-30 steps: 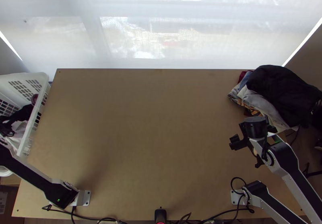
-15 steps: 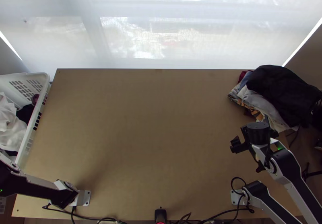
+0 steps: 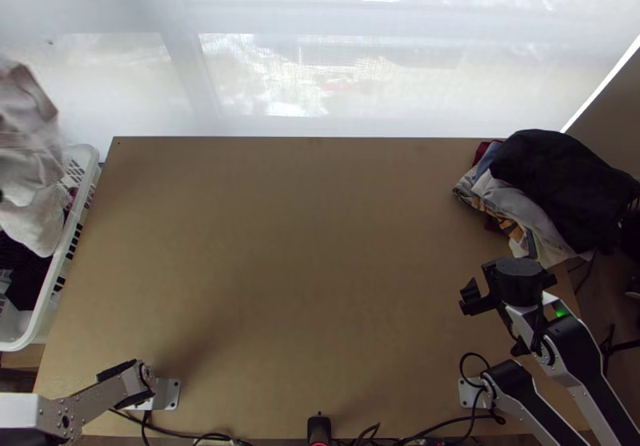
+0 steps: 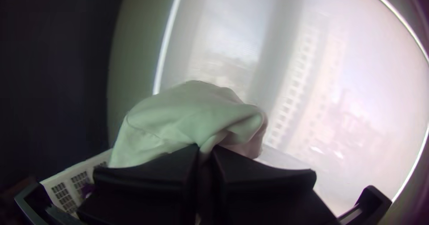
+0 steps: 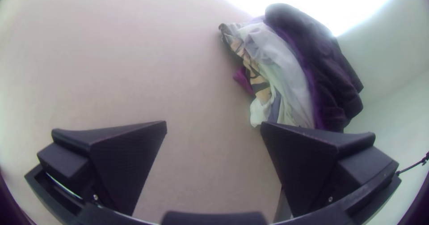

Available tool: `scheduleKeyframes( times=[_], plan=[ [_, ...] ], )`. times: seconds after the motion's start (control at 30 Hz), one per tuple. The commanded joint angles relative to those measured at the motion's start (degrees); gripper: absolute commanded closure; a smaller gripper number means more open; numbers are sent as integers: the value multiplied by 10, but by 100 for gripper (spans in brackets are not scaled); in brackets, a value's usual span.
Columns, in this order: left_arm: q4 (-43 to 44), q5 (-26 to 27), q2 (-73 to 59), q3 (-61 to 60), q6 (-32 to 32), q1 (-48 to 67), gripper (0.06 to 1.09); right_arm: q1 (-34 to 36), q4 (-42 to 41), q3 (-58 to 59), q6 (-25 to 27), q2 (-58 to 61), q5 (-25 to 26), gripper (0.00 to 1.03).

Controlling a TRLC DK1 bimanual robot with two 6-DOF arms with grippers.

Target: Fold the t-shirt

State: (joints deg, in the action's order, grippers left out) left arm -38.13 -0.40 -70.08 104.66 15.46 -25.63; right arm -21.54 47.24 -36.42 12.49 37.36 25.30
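Observation:
A whitish, bunched cloth (image 3: 28, 158) hangs over the white basket at the table's left; whether it is a t-shirt I cannot tell. In the left wrist view my left gripper (image 4: 204, 151) is shut on a gathered part of this cloth (image 4: 178, 113), which bulges out beyond the fingers. My right gripper (image 3: 478, 299) is over the table's right side, near the clothes pile. The right wrist view shows the right gripper (image 5: 213, 125) open, with bare table between its fingers.
The white basket (image 3: 60, 282) stands along the table's left edge with dark clothes inside. A pile of clothes (image 3: 552, 182), black on top, lies at the table's back right corner. Cables run along the near edge of the table (image 3: 296, 246).
The whitish cloth has risen out of the basket toward the upper left of the top view. The left arm has swung, and the right gripper has shifted slightly toward the near edge.

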Motion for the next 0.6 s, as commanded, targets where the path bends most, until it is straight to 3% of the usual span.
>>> scheduleKeyframes(
  times=[0.0, 0.13, 0.57],
  plan=[
    [-73, 4, 28, 18, 3, 291, 105, -2, 2, 20, -4, -28, 0, 5],
    [-75, 49, 20, -31, 7, 382, 105, -2, 1, 17, -3, -28, 0, 5],
    [-85, 47, -72, -121, -4, 654, 105, 11, 2, 0, 1, -18, 1, 5]
  ],
)
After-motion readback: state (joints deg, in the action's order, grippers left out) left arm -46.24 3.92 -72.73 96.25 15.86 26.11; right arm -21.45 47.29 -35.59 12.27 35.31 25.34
